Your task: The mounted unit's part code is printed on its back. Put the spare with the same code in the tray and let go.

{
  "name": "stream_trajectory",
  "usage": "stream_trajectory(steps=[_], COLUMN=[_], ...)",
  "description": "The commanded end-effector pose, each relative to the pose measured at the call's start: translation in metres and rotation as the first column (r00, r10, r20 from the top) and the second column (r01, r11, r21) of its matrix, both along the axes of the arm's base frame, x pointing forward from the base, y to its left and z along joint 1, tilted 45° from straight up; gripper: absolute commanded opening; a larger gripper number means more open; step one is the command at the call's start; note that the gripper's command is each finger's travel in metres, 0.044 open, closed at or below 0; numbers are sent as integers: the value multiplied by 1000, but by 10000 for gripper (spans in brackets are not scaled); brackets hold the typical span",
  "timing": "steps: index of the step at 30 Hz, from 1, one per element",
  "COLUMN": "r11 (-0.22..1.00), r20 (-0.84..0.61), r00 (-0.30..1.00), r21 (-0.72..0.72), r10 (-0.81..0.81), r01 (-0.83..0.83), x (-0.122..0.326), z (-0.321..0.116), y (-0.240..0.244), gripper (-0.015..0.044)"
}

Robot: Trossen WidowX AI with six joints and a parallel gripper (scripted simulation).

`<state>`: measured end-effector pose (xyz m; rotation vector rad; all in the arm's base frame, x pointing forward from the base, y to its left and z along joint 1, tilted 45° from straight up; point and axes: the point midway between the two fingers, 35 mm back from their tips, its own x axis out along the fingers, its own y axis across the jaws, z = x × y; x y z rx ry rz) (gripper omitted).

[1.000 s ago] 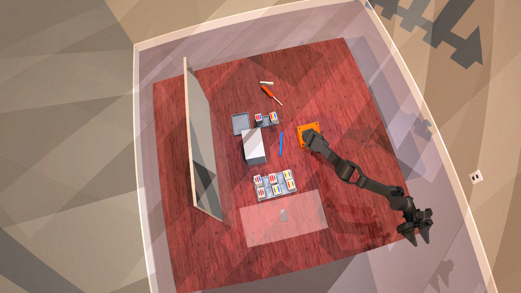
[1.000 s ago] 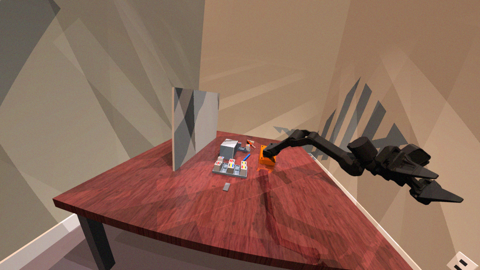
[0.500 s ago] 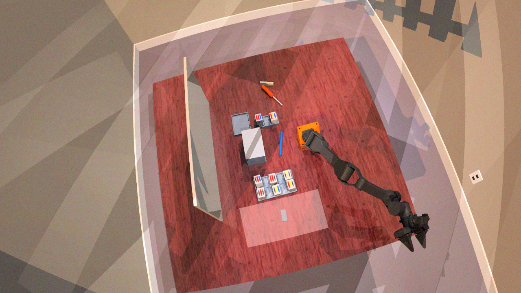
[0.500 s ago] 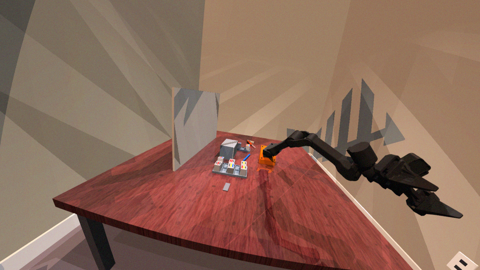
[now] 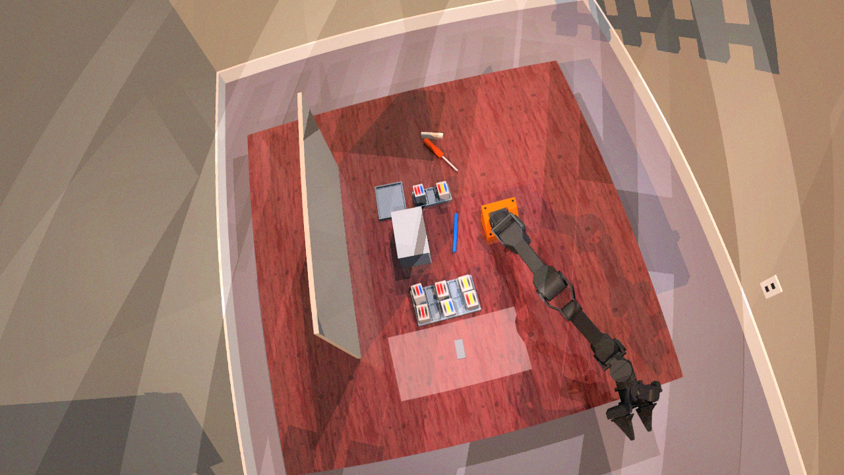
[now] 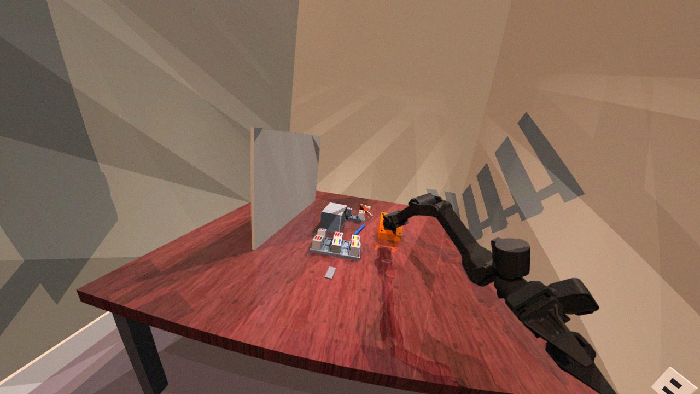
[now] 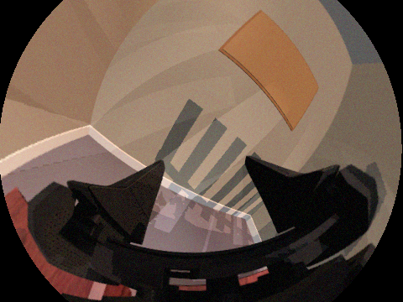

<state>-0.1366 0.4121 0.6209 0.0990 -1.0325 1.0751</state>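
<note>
"What does the arm (image 5: 551, 282) (image 6: 462, 237) look like?"

"Matte black, slim straight links, chunky joints. A thick round drum, too."

"And its end effector (image 5: 641, 435) (image 7: 205, 163)?"

"Black as well, two tapering, pointed fingers on bulky, angular mounts."

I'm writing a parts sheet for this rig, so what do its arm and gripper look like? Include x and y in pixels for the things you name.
The arm is dark, nearly black, with slim links, chunky joint housings and, in the exterior view, a rounded drum-like housing. The gripper (image 5: 641, 435) (image 7: 205, 163) matches it, with two wedge-shaped fingers tapering to points. No sleeve shows, and I can't make out any lettering.
</note>
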Motion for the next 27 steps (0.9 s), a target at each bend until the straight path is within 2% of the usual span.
stream_trajectory(steps=[1, 8, 15, 27], r11=[999, 987, 965, 913], r20=[-5, -42, -143, -350], r00=[1000, 998, 982, 895], r21=[-50, -157, -251, -386], r10=[-15, -54, -120, -278], r01=[15, 47, 81, 133], x=[30, 92, 168, 304], z=[-8, -29, -54, -104], y=[17, 45, 62, 56], gripper=[440, 440, 440, 440])
